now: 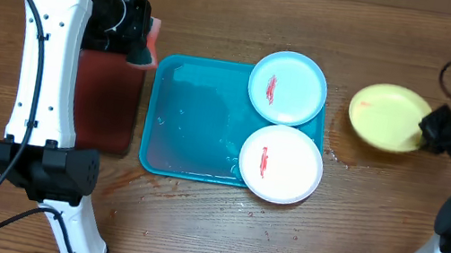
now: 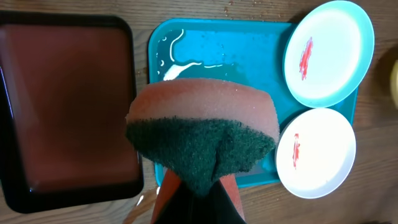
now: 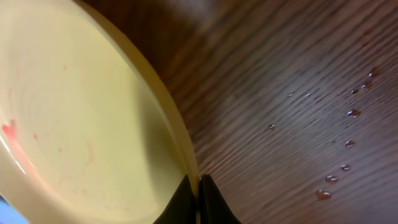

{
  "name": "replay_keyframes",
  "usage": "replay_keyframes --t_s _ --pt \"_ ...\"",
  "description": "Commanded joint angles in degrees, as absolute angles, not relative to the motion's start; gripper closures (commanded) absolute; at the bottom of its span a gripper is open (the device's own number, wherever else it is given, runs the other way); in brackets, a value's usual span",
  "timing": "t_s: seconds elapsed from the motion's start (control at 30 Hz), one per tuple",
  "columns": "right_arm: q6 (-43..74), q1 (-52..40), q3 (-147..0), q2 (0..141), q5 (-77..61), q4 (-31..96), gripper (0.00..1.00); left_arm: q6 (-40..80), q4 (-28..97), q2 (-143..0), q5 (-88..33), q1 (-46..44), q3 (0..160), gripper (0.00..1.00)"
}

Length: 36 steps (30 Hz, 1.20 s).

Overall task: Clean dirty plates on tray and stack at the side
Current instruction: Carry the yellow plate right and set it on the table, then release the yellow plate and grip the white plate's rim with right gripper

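The light blue plate [image 1: 287, 86] and the white plate [image 1: 280, 163], each with a red smear, sit on the right side of the turquoise tray [image 1: 195, 117]; both also show in the left wrist view, blue plate [image 2: 328, 53], white plate [image 2: 316, 152], tray [image 2: 205, 46]. The yellow-green plate [image 1: 386, 117] lies on the table right of the tray. My right gripper [image 1: 432, 130] is shut on its right rim [image 3: 177, 140], with faint red traces inside. My left gripper [image 1: 135, 35] is shut on an orange and green sponge [image 2: 202, 134], above the tray's left edge.
A black tray with a red inside [image 1: 107, 99] stands left of the turquoise tray. Water lies on the turquoise tray's floor. Small droplets [image 3: 339, 168] dot the wooden table left of the yellow-green plate.
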<state>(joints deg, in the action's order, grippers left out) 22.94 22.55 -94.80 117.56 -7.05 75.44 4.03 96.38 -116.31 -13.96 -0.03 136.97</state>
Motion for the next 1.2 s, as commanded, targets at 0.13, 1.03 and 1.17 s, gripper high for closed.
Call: replay_keyframes --t_s 0.13,1.03,1.17 --pt "22.2 22.3 -84.7 115.2 -7.5 68.9 0.96 3.0 96.1 -116.9 -14.4 -0.1 137.0 0.96" --pt "8.0 3.2 -81.8 106.7 -21.0 77.6 0.57 3.7 94.0 -116.9 -14.4 -3.2 137.0 0.96" --pt "12.5 -3.9 -75.7 106.7 -15.4 72.8 0.58 3.9 94.1 -116.9 -13.3 -3.1 137.0 0.96"
